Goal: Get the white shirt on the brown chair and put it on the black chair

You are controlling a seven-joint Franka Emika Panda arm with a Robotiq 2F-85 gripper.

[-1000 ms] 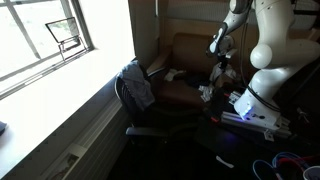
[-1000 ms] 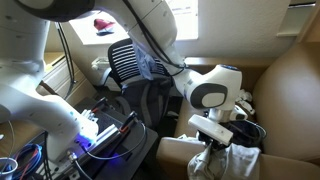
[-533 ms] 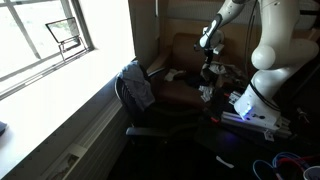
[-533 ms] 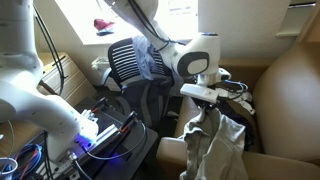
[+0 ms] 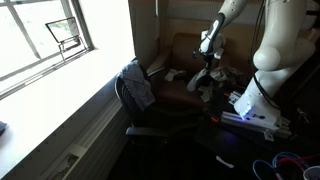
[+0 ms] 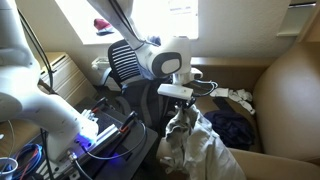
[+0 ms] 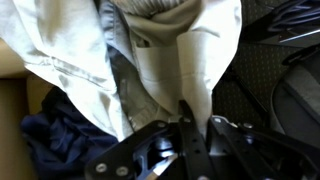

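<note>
My gripper (image 6: 181,97) is shut on the white shirt (image 6: 200,145) and holds its top up while its lower part lies on the brown chair (image 6: 285,95). In an exterior view the shirt (image 5: 203,80) runs down from the gripper (image 5: 207,62) onto the brown chair's seat (image 5: 178,92). In the wrist view the pale cloth (image 7: 170,55) fills the top and runs down between the two black fingers (image 7: 196,128). The black chair (image 5: 135,105) stands next to the brown chair, with a grey-blue garment (image 5: 138,82) draped on its back. It also shows in an exterior view (image 6: 135,65).
A dark blue garment (image 6: 232,128) lies on the brown chair's seat, also in the wrist view (image 7: 55,135). The robot base with cables and a blue light (image 6: 95,130) stands close by. A bright window (image 5: 45,40) and wall run beside the black chair.
The gripper has risen and moved sideways toward the black chair with the white shirt in it. The shirt's top has come off the brown chair's seat, but its lower part still lies there.
</note>
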